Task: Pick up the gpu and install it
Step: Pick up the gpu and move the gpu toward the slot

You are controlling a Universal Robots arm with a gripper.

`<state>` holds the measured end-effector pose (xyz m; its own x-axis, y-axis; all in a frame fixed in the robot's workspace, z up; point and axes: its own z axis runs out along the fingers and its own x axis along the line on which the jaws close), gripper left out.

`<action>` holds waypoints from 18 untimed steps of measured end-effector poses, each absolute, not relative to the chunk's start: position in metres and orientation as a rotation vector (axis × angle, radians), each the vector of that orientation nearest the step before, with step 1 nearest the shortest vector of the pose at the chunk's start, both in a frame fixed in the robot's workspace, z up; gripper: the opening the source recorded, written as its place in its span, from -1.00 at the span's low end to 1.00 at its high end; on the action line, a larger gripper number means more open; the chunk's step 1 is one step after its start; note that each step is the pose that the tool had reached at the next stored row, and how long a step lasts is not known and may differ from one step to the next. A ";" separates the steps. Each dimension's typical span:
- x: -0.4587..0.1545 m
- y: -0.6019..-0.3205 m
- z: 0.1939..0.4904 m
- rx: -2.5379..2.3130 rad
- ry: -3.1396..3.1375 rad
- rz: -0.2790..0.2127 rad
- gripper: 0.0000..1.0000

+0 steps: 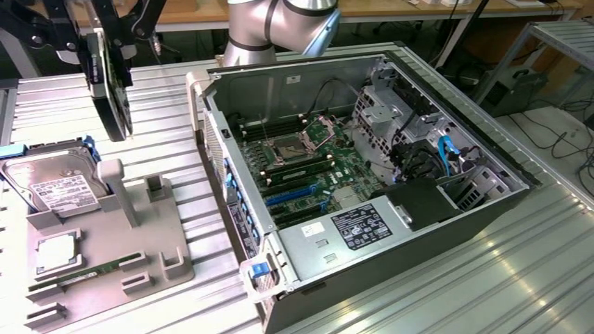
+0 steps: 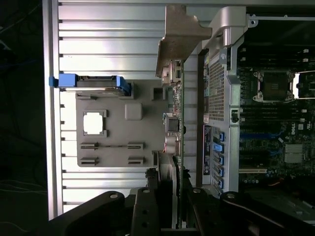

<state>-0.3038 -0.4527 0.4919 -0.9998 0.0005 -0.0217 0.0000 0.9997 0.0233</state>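
The gpu (image 1: 113, 104) hangs upright above the slatted metal table at the exterior view's upper left, lifted off the grey holder. My gripper (image 1: 107, 38) is shut on its upper part. In the wrist view the gpu (image 2: 175, 123) appears edge-on with its silver bracket (image 2: 179, 34) at the far end, and my gripper (image 2: 172, 199) clamps it between two black fingers (image 2: 147, 201). The card is to the left of the open computer case (image 1: 213, 104).
The case lies open with its motherboard (image 1: 307, 163) and blue expansion slots (image 1: 292, 195) exposed. The grey holder (image 1: 139, 257) carries a hard drive (image 1: 55, 184), a processor (image 1: 55, 254) and a green memory stick (image 1: 88, 273). The arm's base (image 1: 274, 28) stands behind the case.
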 end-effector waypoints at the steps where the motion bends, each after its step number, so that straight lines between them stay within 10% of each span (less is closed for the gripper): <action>1: -0.304 -0.453 0.492 0.000 3.120 0.036 -0.45; 18: -0.277 -0.453 0.492 0.000 3.120 0.036 -0.45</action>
